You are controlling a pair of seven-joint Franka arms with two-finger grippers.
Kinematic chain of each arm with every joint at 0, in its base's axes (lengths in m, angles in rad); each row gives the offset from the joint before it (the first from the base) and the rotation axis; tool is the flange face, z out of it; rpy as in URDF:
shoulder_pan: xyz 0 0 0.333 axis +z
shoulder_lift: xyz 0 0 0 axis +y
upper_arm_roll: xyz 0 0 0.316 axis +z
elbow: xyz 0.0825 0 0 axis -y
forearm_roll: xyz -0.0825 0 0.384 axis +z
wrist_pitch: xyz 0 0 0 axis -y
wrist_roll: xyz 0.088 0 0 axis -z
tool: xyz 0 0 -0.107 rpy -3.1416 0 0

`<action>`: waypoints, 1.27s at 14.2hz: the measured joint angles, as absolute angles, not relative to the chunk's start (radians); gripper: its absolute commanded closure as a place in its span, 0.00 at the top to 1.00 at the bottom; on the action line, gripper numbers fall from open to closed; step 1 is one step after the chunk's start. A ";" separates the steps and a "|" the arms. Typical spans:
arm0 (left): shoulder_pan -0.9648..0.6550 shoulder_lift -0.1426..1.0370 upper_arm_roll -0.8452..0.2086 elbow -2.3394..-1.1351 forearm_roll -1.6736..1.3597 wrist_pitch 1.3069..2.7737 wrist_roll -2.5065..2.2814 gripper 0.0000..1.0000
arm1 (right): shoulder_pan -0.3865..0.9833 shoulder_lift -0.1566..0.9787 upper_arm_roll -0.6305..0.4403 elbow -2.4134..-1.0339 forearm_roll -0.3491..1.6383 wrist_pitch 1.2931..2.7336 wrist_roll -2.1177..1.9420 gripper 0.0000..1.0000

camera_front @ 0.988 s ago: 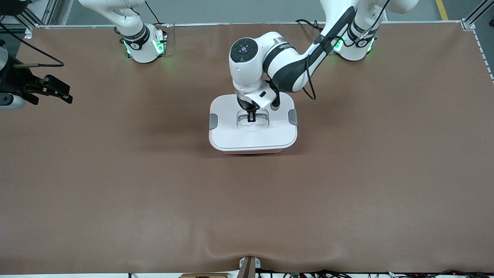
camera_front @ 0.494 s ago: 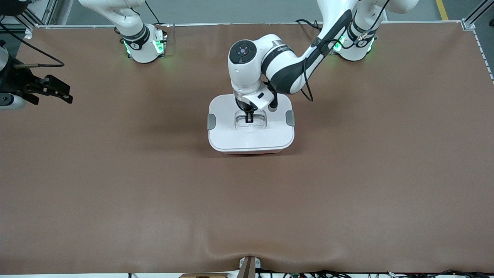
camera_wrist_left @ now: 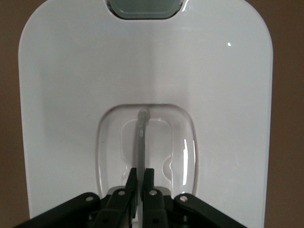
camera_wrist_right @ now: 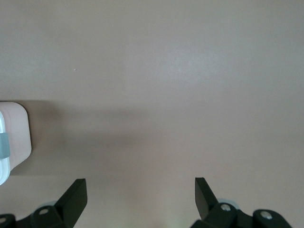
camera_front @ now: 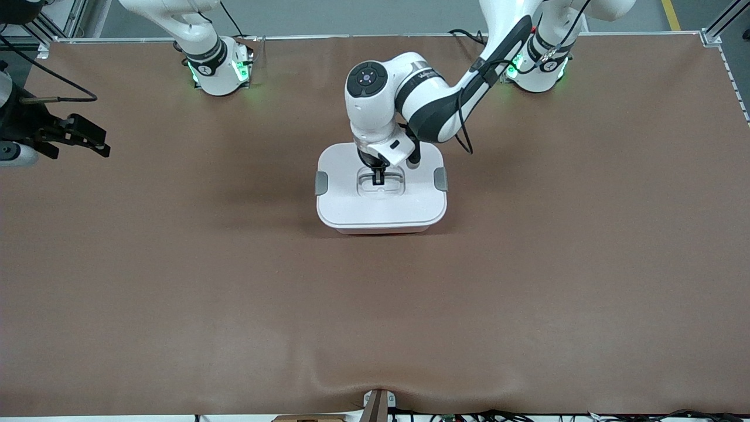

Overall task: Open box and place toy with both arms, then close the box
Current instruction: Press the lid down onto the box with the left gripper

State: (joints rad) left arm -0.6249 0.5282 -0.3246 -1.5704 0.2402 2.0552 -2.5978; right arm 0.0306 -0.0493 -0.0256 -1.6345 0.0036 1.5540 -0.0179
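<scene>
The box (camera_front: 381, 190) sits on the brown table (camera_front: 375, 305) midway between the two arms' ends, nearer the arm bases than the front camera. The left gripper (camera_front: 379, 177) stands over the lid's middle, its fingers (camera_wrist_left: 131, 183) pressed together on the thin upright handle (camera_wrist_left: 141, 137) in the recessed well. This central pinch probably serves to carry or seat the lid level. The lid (camera_wrist_left: 142, 71) is smooth, glossy white plastic with rounded corners; grey clips (camera_front: 321, 183) sit at its two short sides, and a pale pink base shows under the near edge. The right gripper (camera_wrist_right: 141, 195) waits at the right arm's end of the table, fingers spread wide over bare matte surface. The toy is not visible; it may be inside the box.
</scene>
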 measured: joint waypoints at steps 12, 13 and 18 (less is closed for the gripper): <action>-0.625 0.524 -0.324 -1.574 0.256 2.043 -2.599 1.00 | 0.030 -0.049 -0.027 -1.635 0.004 1.554 -0.018 1.00; -0.624 0.520 -0.324 -1.570 0.256 2.036 -2.599 1.00 | 0.030 -0.049 -0.027 -1.635 0.004 1.554 -0.018 1.00; -0.621 0.478 -0.320 -1.535 0.256 1.965 -2.599 1.00 | 0.030 -0.049 -0.027 -1.635 0.004 1.554 -0.018 1.00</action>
